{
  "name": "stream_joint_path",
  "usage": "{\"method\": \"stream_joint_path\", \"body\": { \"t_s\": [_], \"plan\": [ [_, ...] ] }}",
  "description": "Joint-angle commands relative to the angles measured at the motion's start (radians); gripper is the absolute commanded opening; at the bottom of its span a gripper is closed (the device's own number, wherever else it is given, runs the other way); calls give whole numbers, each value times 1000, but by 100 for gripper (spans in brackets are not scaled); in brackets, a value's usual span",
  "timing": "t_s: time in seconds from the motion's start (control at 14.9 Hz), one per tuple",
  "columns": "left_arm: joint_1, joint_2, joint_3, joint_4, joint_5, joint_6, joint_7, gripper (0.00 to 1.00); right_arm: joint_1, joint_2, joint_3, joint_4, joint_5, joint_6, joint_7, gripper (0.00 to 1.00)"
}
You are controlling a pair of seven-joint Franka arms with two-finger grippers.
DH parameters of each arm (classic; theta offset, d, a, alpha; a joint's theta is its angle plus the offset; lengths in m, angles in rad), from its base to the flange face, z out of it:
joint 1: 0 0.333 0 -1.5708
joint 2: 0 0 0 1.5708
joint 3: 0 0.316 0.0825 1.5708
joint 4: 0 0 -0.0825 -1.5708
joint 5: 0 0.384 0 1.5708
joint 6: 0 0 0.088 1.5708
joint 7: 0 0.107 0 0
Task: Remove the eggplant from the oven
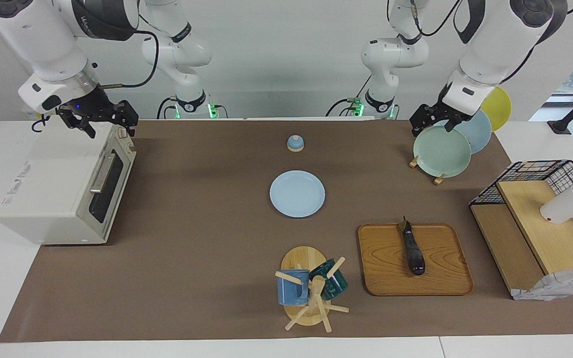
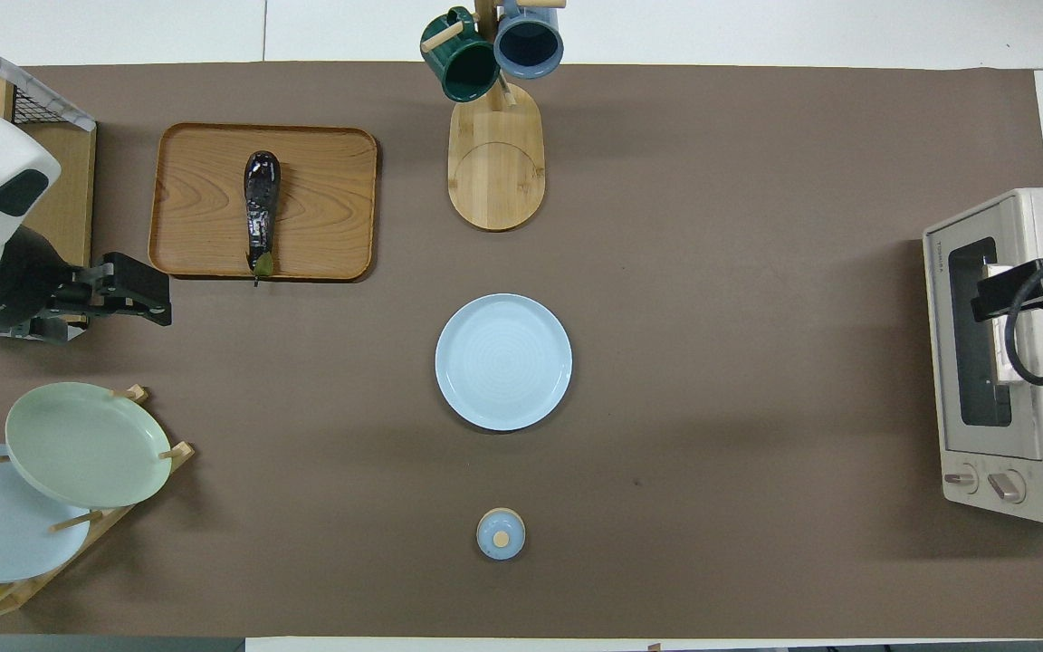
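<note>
The dark purple eggplant lies lengthwise on a wooden tray, its green stem end pointing toward the robots. At the right arm's end of the table stands the cream oven, its glass door shut. My right gripper hovers open just above the oven's top, holding nothing. Over the plate rack at the left arm's end, my left gripper hangs open and empty.
A light blue plate sits mid-table, with a small blue lidded knob nearer the robots. A mug tree stands beside the tray. The plate rack and a wire-basket shelf fill the left arm's end.
</note>
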Motion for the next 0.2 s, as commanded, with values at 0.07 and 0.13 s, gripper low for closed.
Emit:
{"method": "stream_joint_path", "body": {
  "t_s": [0.07,0.13],
  "plan": [
    [24,8,-13,24,-7,-22,-5,100,-13,-3,2,12,18,-20,16,100],
    [25,8,-13,24,-10,-17,-3,100,-12,-3,2,11,18,-23,11,100]
  ]
}}
